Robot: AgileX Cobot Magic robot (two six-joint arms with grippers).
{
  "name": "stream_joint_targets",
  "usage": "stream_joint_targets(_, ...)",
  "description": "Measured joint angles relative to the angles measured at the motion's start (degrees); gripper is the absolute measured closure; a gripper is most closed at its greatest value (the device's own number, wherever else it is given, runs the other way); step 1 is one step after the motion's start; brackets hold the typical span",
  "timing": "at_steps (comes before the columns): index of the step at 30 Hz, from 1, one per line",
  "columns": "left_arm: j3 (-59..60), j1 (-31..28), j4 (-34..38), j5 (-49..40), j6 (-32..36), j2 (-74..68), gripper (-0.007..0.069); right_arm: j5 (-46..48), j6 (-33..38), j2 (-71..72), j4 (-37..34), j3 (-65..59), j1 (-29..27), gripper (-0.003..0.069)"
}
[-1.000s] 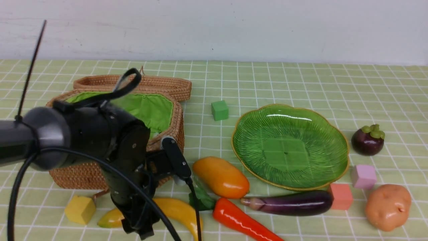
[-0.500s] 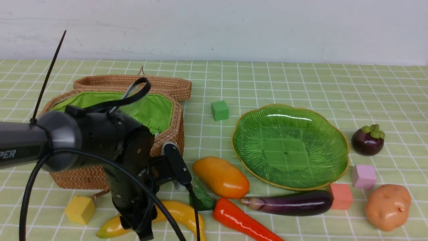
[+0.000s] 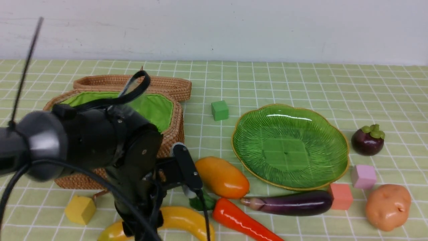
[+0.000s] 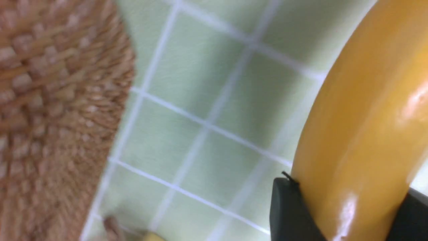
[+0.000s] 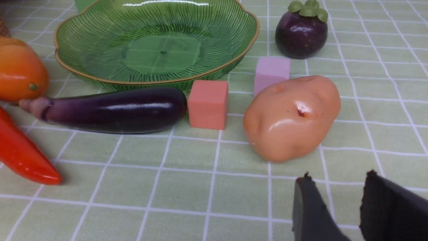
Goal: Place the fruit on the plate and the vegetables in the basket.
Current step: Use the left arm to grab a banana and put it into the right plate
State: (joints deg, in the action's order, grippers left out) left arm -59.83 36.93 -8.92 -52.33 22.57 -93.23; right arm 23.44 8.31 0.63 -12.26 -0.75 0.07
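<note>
Checked cloth (image 3: 267,77): left gripper (image 4: 347,201) clamps banana (image 4: 364,117) beside basket (image 4: 50,100); right gripper (image 5: 337,180) gapes empty.

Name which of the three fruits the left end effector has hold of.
The banana: the long curved yellow one, pinched in the left end effector. The mango and the mangosteen lie free on the cloth.

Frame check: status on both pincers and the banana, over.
Left pincer shut on banana beside basket. Right pincer open, empty. Plate bare. Mango lies between banana and plate.
</note>
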Motion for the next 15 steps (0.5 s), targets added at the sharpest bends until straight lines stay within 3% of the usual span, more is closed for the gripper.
stream_joint_targets(7, -11.1, 7.1, 0.7, -7.2, -18.4, 3.8, 0.0317, 0.0, 0.0, 0.0, 0.0, 0.0, 0.0, 0.0419)
stream_joint_targets(12, -25.6, 7.5, 2.5, -7.1, -20.6, -2.2, 0.0317, 0.0, 0.0, 0.0, 0.0, 0.0, 0.0, 0.0419)
stream_joint_targets(15, -41.4, 7.5, 2.7, -6.6, -20.9, -13.6, 0.0317, 0.0, 0.0, 0.0, 0.0, 0.0, 0.0, 0.0419)
